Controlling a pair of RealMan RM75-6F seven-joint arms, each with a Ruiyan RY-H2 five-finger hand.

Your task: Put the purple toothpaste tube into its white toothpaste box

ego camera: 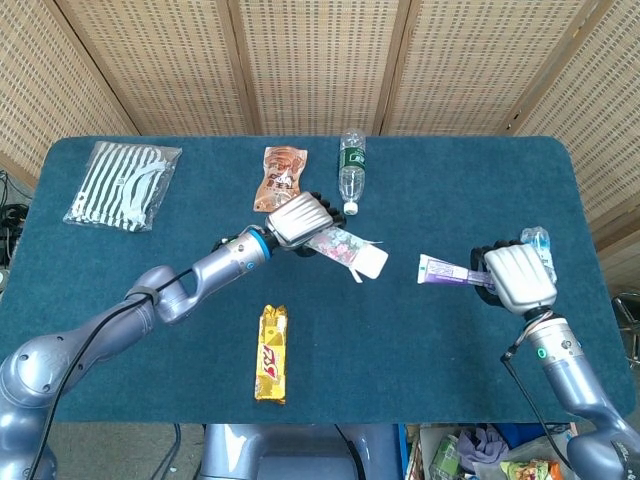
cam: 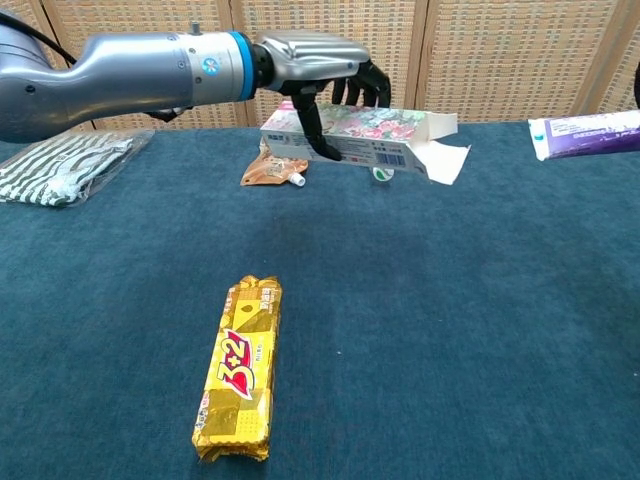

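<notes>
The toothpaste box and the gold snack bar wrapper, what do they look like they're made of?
White toothpaste box, held by the left hand: probably thin printed cardboard, given its flat panels and creased open flaps. Gold snack bar wrapper: likely glossy metallised plastic film, shiny with crimped ends.
</notes>
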